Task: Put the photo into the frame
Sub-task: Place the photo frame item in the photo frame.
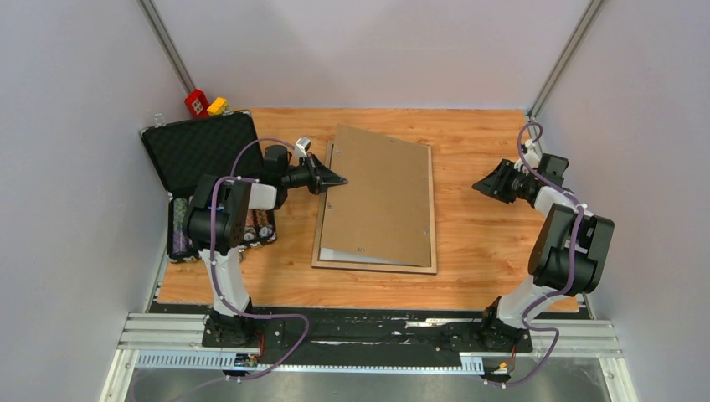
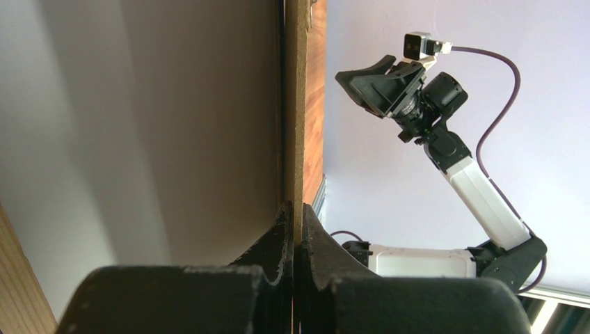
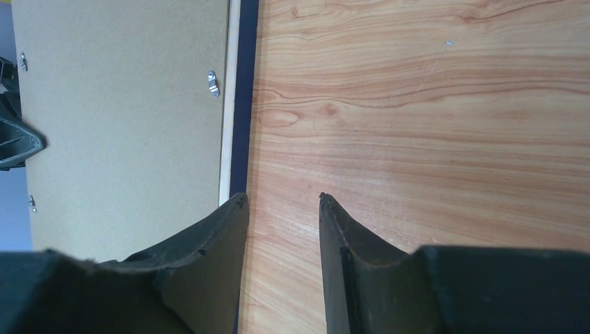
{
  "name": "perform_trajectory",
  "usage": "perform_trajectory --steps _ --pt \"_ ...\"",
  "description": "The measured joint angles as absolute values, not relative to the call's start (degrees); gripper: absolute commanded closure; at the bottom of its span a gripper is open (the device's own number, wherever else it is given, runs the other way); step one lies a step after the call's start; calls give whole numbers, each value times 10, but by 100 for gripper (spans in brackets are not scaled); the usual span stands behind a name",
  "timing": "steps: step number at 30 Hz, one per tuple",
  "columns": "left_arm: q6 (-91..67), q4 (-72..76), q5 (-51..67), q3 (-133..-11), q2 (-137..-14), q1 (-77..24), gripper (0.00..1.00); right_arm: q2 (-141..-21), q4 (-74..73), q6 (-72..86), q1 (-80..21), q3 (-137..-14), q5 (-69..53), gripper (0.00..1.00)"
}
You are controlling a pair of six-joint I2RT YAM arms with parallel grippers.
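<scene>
Your left gripper clamps the brown hardboard panel, which hides the inside of the thin tan wooden frame; your right gripper hangs parted, empty.

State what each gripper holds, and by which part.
The left gripper pinches the hardboard backing panel by its left edge. The right gripper is open and holds nothing.

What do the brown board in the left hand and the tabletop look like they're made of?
Backing panel: probably hardboard, matte plain brown, with a thin raw edge pinched by the left hand. Tabletop: orange wood grain with knots and a smooth, slight sheen; possibly laminate rather than solid wood.
</scene>
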State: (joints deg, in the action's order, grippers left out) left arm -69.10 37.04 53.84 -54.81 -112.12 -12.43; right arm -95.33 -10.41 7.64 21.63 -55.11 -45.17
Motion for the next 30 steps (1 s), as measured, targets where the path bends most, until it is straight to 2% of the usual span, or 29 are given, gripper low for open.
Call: perform_trajectory --steps 30 --pt "-683 362 523 -535 -1115 -128 100 -955 -104 76 220 -551 -456 59"
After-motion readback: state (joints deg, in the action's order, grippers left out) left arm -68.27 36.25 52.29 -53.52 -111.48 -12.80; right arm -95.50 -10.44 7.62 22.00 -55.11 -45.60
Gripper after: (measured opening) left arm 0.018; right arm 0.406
